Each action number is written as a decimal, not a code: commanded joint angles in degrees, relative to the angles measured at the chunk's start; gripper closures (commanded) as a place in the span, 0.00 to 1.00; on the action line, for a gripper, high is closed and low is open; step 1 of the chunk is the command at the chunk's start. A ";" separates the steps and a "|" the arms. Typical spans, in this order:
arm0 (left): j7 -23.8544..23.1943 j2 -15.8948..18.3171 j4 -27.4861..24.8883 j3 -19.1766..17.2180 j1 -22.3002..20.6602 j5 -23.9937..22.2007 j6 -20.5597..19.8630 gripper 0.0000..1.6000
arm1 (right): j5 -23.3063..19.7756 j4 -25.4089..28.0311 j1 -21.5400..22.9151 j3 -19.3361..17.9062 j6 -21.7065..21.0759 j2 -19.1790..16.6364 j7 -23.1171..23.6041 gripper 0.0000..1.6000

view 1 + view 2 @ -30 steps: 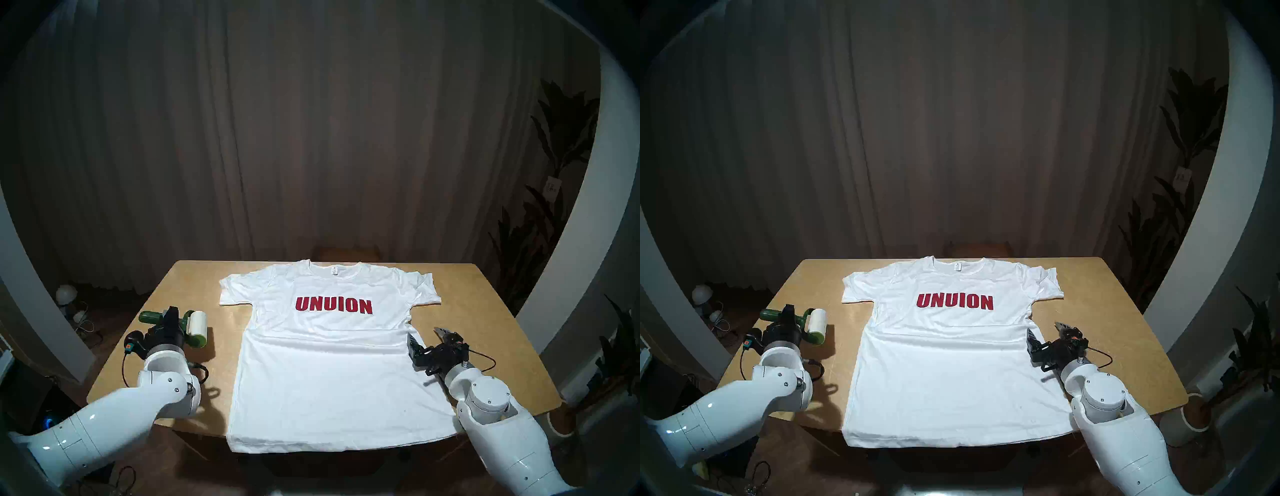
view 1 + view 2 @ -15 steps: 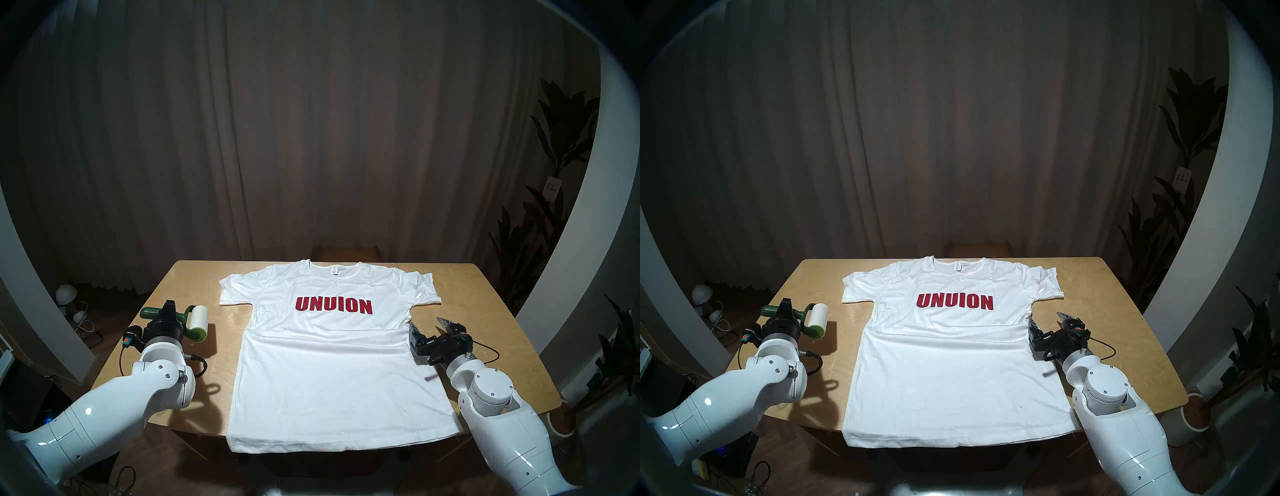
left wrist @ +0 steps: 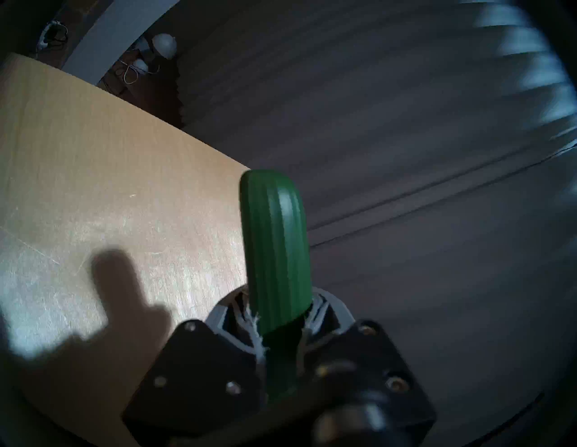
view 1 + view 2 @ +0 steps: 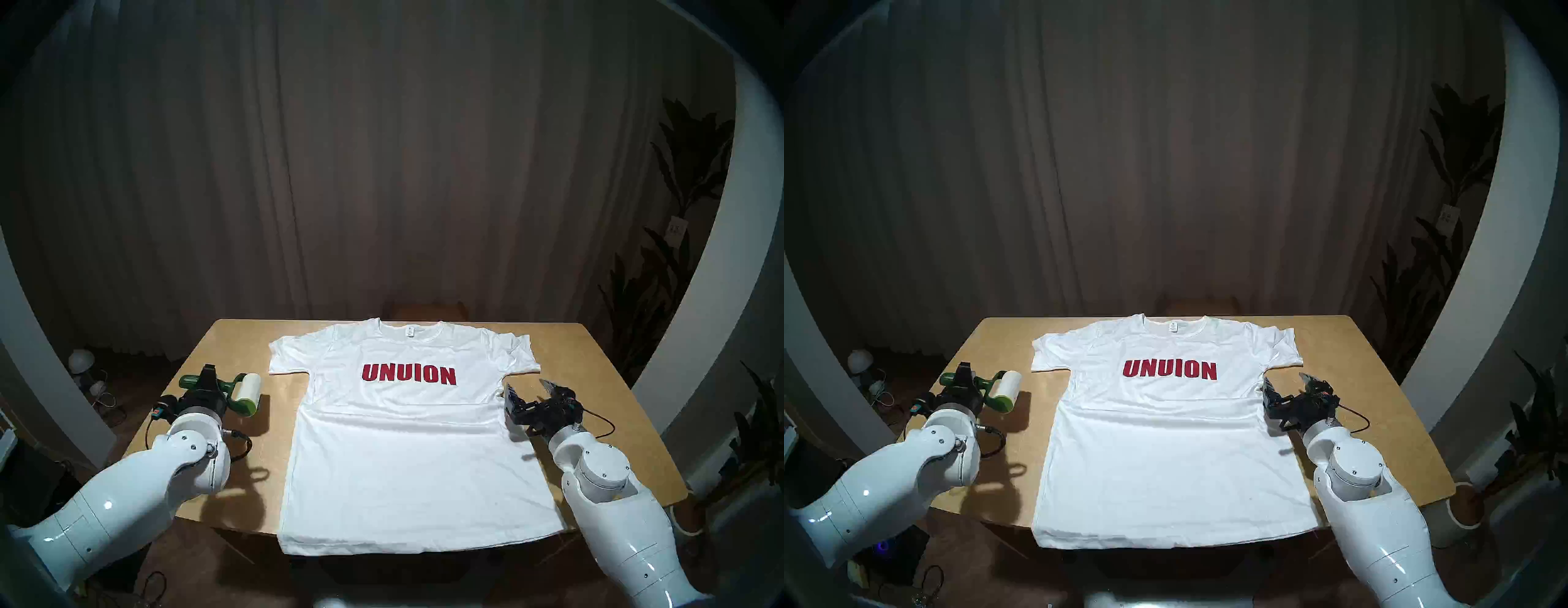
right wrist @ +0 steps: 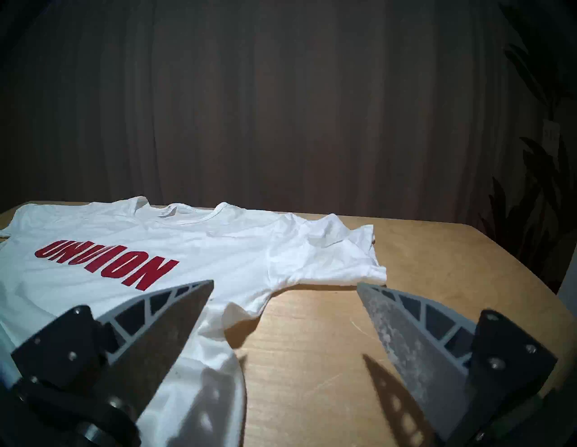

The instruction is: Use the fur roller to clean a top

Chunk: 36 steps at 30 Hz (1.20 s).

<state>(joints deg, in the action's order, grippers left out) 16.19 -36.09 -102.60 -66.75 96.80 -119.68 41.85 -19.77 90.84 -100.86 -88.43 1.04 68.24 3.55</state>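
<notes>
The white T-shirt [image 4: 407,446] with red "UNUION" lies flat on the wooden table [image 4: 594,382], its hem hanging over the near edge. It also shows in the head right view [image 4: 1166,446] and the right wrist view [image 5: 218,246]. My left gripper [image 4: 208,375] [image 4: 965,373] is shut on the dark green handle [image 3: 276,249] of the fur roller [image 4: 250,386] [image 4: 1009,384]. It holds the roller above the table, left of the shirt, and the white roll points towards the shirt. My right gripper [image 4: 527,385] [image 4: 1285,379] [image 5: 284,284] is open and empty at the shirt's right edge, below the sleeve.
A dark curtain hangs behind the table. A chair back [image 4: 426,310] shows at the far edge. Potted plants [image 4: 679,254] stand on the right, and a pot [image 4: 689,516] stands by the near right corner. Lamps and cables [image 4: 80,361] lie on the floor at the left.
My left gripper has carried the roller a little forward and towards the shirt. My right gripper, still open, has moved forward along the shirt's right edge towards the sleeve.
</notes>
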 commanded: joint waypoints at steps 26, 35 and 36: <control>-18.27 0.85 7.13 -7.10 3.85 -14.44 -21.99 1.00 | 0.52 0.60 1.98 3.33 -0.11 1.42 -2.62 0.00; -26.04 -0.13 10.23 -9.63 5.41 -18.56 -28.37 1.00 | 1.24 0.84 3.40 4.25 -0.32 1.58 -3.57 0.00; -26.32 -0.32 10.55 -9.91 5.52 -18.97 -28.99 1.00 | 1.38 0.91 3.67 4.34 -0.31 1.55 -3.63 0.00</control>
<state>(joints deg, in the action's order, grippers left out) -4.43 -35.63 -93.04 -73.81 101.89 -136.38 16.68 -18.82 90.35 -99.29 -84.04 0.82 69.82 0.19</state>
